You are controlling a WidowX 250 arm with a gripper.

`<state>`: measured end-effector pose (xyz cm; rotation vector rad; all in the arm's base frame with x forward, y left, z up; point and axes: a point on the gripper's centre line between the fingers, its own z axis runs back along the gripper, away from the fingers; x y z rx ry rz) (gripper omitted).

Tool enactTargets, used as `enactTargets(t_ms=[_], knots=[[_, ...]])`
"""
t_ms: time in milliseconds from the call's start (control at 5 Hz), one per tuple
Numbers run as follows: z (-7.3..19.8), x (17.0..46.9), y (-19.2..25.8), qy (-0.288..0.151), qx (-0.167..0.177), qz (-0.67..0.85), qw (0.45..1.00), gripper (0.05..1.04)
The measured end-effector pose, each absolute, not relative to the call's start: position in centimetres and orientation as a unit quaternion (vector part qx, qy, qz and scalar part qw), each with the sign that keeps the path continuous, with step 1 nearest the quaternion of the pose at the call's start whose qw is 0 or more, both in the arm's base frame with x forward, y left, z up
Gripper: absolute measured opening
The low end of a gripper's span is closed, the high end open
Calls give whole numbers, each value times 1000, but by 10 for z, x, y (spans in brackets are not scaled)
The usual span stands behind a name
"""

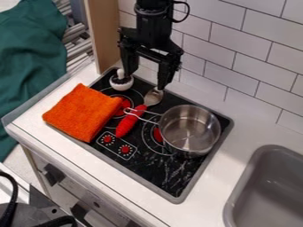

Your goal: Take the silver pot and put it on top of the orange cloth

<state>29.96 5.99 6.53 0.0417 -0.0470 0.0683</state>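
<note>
The gripper hangs open above the back of the stove, its two fingers apart, behind the pot's handle. On the right half of the black stove top stands the silver pot, upright, its wire handle pointing left across a red-handled spoon. An orange cloth lies folded at the stove's left side, partly over the counter edge of the hob. The pot and the cloth are apart.
The spoon's red handle lies between cloth and pot. A small white object with a dark top sits at the back left corner. A tiled wall rises behind; a grey sink is at right.
</note>
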Motion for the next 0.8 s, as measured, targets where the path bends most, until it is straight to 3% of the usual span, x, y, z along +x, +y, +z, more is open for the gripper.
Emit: enactTargets(t_ms=[200,400,800], knots=[[54,295,59,-7,18,35,999,1009],[52,307,51,-47,34,13,998,1009],[54,324,-2,-73,63,-1,995,1009]])
